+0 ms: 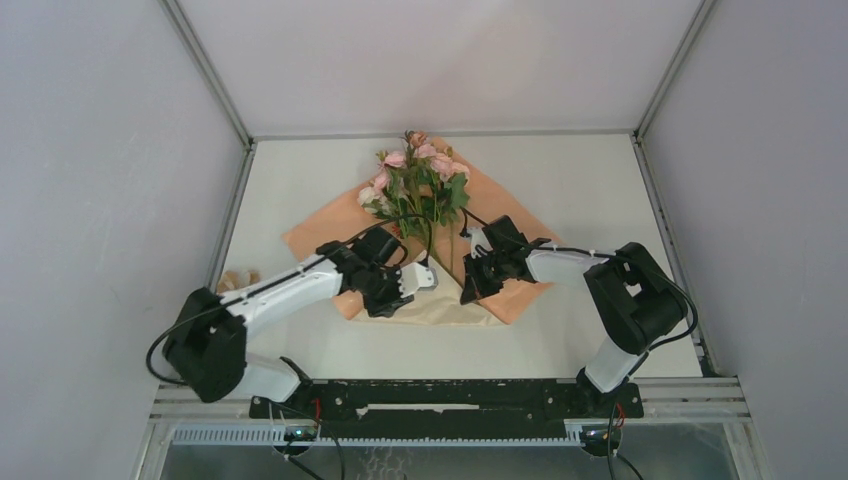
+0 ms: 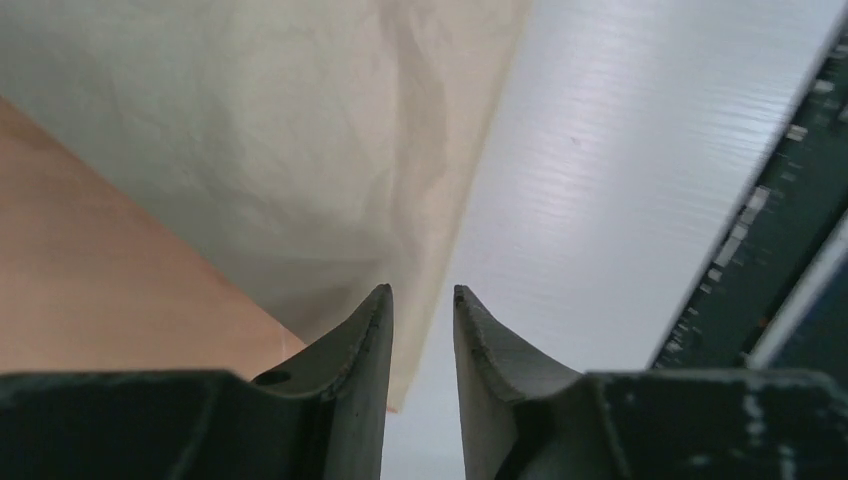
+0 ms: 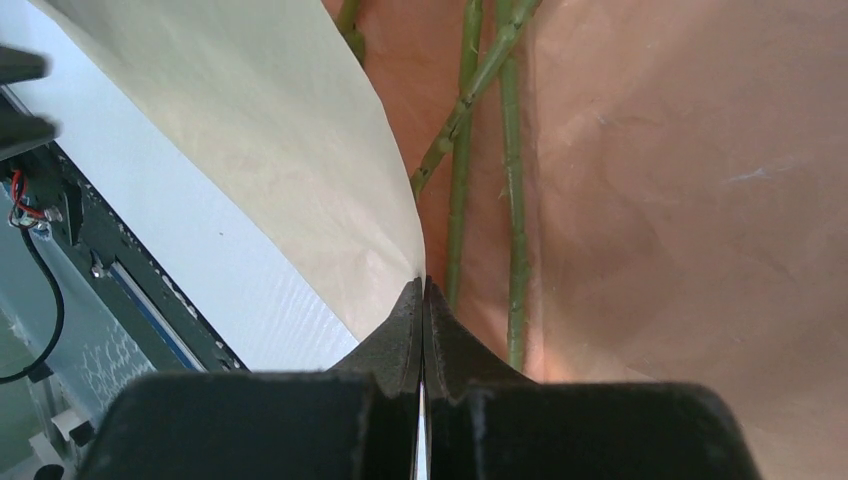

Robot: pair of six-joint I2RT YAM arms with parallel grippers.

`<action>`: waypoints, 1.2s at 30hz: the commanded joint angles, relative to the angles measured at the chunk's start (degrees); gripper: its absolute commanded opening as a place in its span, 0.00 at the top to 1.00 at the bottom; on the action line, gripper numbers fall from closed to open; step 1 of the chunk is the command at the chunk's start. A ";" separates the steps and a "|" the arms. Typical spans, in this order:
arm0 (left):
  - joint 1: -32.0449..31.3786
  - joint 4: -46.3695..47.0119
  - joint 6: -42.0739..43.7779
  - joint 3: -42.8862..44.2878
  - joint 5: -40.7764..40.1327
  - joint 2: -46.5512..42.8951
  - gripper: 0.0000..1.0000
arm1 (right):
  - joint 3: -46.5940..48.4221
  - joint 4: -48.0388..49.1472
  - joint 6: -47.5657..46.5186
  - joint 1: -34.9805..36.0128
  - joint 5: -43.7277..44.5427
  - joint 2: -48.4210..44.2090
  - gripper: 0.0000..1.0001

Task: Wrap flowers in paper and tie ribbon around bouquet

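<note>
White table (image 1: 590,200) inside a grey-walled bay. At centre, paper (image 1: 325,228) laid as a diamond, with flowers (image 1: 420,180) on top, blooms far and stems (image 3: 462,170) pointing near. Near corner of paper turned up, pale side out, between the two grippers. Right gripper (image 3: 422,288) clenched on the edge of that flap, just beside the stems. Left gripper (image 2: 422,295) released, jaws slightly apart, poised over the pale flap near its edge, grasping nothing. Ribbon (image 1: 237,281) bunched at the near left, beside the left arm, well apart from paper. Judged step: folding the first flap over the stems, wrap barely begun. Hazards: with a single pinch on thin paper, expect tearing or slipping if pulled hard across the stems. Expect spring-back of the flap if released before setting a crease. Watch for the pinch dragging the whole sheet and shifting flowers off centre, given no hold on the far side. Watch for the left fingers closing on a stem instead of paper, jamming the wrap. Keep the left arm's sweep away from ribbon, to avoid knocking it off the table.
</note>
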 commanded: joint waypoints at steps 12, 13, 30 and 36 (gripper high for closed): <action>-1.06 8.57 5.53 -10.39 -16.26 6.08 0.73 | 0.31 -0.64 0.65 -0.20 1.84 -0.29 1.00; -1.01 7.90 6.50 -11.88 -16.83 4.71 0.73 | 0.31 -0.61 0.55 -0.26 1.84 -0.26 1.00; -15.89 13.90 7.27 -3.61 -14.71 0.20 0.96 | 0.31 0.55 1.46 -0.14 0.87 1.36 1.00; -20.00 15.79 5.70 4.07 -16.91 14.36 1.00 | 0.30 0.86 1.59 -0.18 0.74 2.59 1.00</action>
